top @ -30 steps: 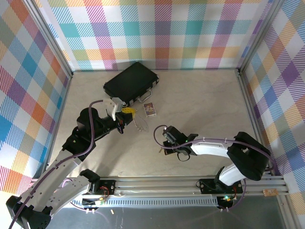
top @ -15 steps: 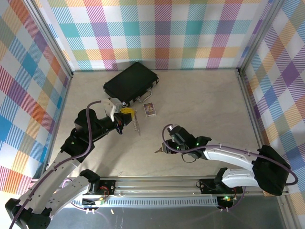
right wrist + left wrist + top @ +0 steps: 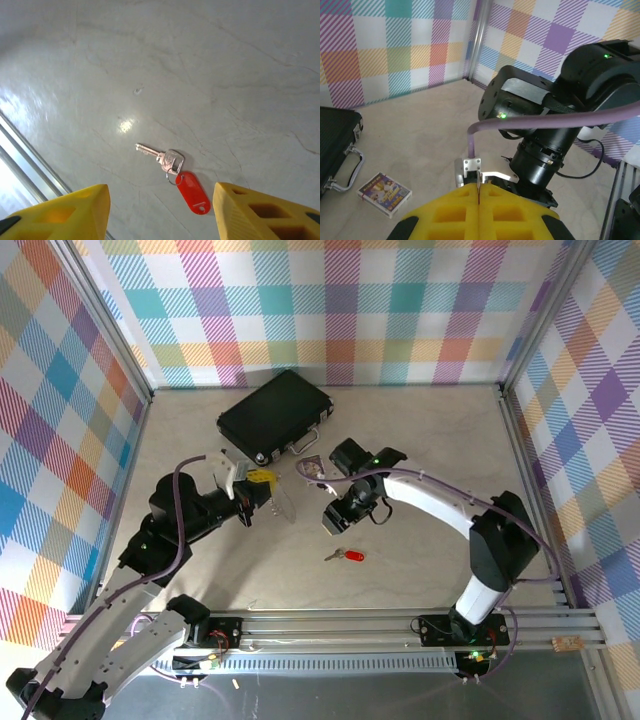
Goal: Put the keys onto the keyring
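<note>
Keys [image 3: 346, 555] now lie flat on the bench [image 3: 430, 450], metal blade and red tag together, near the front rail and free of both arms. A second ago the right hand [image 3: 334, 523] was pressed shut. Half a second ago it was low over the bench with the keys at its tip. Now it has risen and swung back toward the middle, fingers spread and holding nothing. Its own camera looks down between the two yellow fingers [image 3: 75, 210] onto the keys [image 3: 172, 170], which sit well below and untouched.

The left hand [image 3: 264, 483] has not altered. Its fingers are pressed together, pinching the keyring [image 3: 285, 502], which sticks out as a thin loop over the bench just beside the right hand. In the left wrist view the yellow pads [image 3: 445, 215] meet on a sliver of metal, with the right arm close in front.

So the keys are down and not on the ring — the threading is still to do. Whether they were set down for a fresh hold or simply slipped, I cannot tell. Picking them up again looks fiddly, since a flat blade on a smooth bench gives little to pinch. The red tag or the key's head seems the likelier place to take hold.

The black case [image 3: 275, 413] and the small card box [image 3: 313, 469] sit behind, apart from all this.
</note>
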